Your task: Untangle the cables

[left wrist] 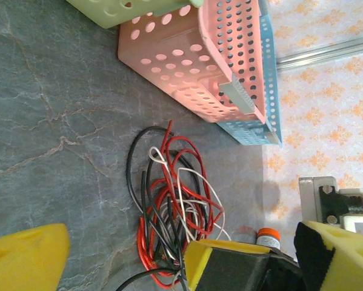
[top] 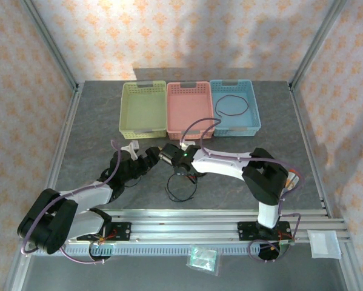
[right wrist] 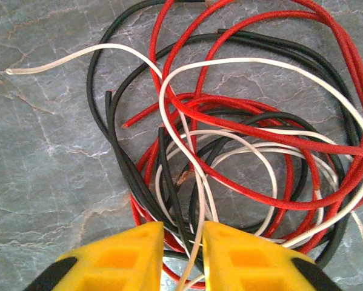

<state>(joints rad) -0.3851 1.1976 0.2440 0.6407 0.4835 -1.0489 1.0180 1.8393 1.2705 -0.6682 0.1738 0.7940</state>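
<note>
Cables (left wrist: 172, 209) tangled on table (top: 96, 121), near pink basket (left wrist: 169, 54), directly under my right gripper (right wrist: 182, 233). Its jaws are nearly together around white and black strands; can't tell if pinched. Left gripper (top: 131, 151) gapes, just beside.

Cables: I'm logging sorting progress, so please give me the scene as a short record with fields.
tangle: black, red and white strands in one heap on the table
blue basket: one dark cable loop inside
green basket: no cable seen
pink basket: no cable seen
left gripper: open, facing the tangle
right gripper: over tangle, strands between nearly closed fingers, grip unclear
</note>
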